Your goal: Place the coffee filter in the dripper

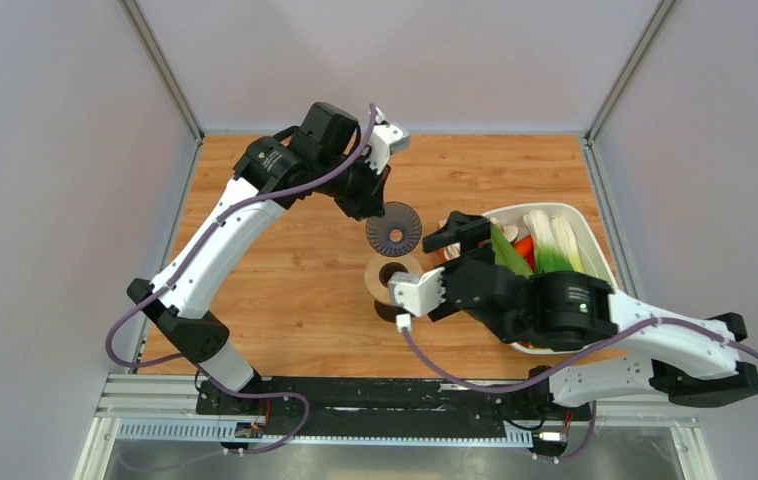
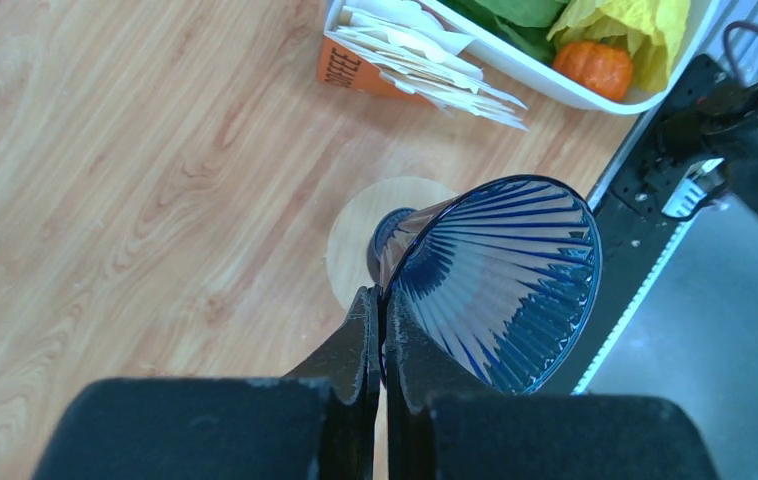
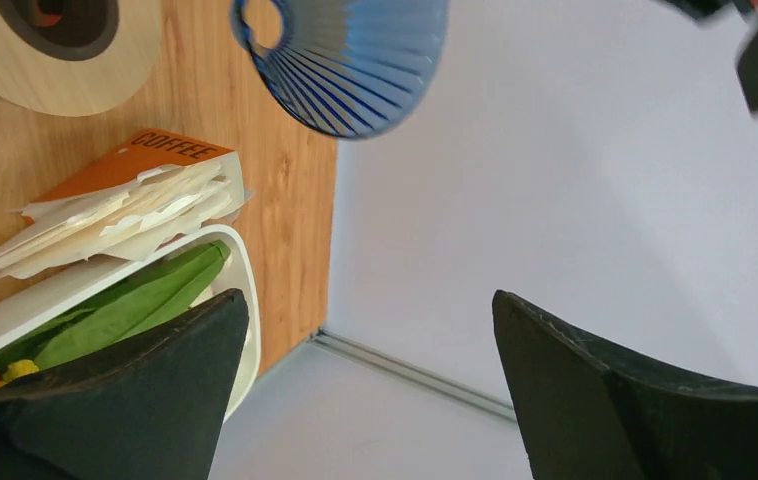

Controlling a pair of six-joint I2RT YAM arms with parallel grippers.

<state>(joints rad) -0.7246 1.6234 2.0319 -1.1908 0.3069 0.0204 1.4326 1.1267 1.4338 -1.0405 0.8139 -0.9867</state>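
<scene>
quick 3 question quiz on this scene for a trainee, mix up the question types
1. True or false: the left gripper pinches the rim of the dripper.
2. The right gripper is: A) shut on the dripper B) open and empty C) out of view.
3. Fill in: the word printed on the orange filter pack is ____.
Key: 1 true; 2 B; 3 coffee.
</scene>
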